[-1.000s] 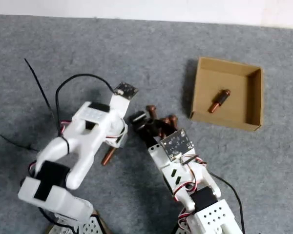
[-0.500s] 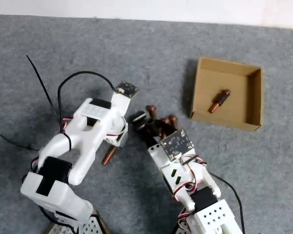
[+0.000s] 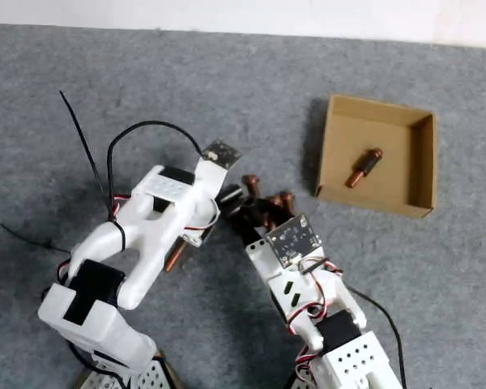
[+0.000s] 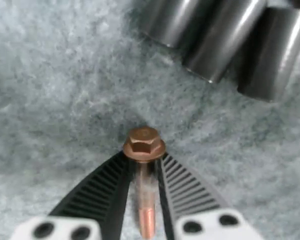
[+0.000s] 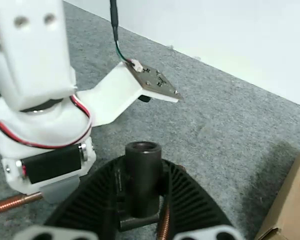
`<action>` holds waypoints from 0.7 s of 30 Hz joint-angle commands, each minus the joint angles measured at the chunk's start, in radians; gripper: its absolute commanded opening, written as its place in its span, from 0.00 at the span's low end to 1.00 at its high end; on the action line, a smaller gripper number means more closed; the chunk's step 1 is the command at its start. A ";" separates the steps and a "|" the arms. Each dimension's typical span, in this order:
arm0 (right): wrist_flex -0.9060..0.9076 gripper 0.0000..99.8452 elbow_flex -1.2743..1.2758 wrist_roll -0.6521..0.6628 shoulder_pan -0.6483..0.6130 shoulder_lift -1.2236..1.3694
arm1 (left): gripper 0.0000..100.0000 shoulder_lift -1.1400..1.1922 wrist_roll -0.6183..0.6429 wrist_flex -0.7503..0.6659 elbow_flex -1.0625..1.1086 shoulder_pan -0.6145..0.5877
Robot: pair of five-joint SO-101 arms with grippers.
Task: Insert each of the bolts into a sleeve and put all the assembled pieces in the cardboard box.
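Note:
My left gripper [image 4: 144,159] is shut on a copper bolt [image 4: 144,144], its hex head just past the fingertips. From above, that bolt [image 3: 174,256] sticks out under the left arm's wrist. Three dark metal sleeves [image 4: 225,40] lie side by side on the carpet just ahead of it. My right gripper [image 5: 142,172] is shut on a dark sleeve [image 5: 142,175], held upright with its open bore facing up. The high view has this sleeve [image 3: 229,194] at the middle of the table. Loose copper bolts [image 3: 277,201] lie beside it. The cardboard box [image 3: 338,154] holds one assembled piece [image 3: 363,168].
The two arms stand close together, the left arm's white wrist [image 5: 40,100] right in front of the right gripper. A black cable [image 3: 81,146] loops over grey carpet to the left. The box corner [image 5: 290,210] is near the right gripper.
The left arm has barely moved, but its gripper has closed on the bolt. The right arm has stayed still.

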 commanded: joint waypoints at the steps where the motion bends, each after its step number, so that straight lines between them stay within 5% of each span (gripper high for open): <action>1: -0.004 0.00 0.153 0.006 0.012 -0.021 | 0.00 -0.085 -0.011 0.002 0.039 -0.074; 15: -0.007 0.00 0.153 0.006 0.012 -0.021 | 0.01 -0.972 -0.003 -0.545 0.762 -0.105; 21: -0.007 0.00 0.153 0.006 0.012 -0.022 | 0.01 -1.271 -0.003 -0.582 0.914 -0.108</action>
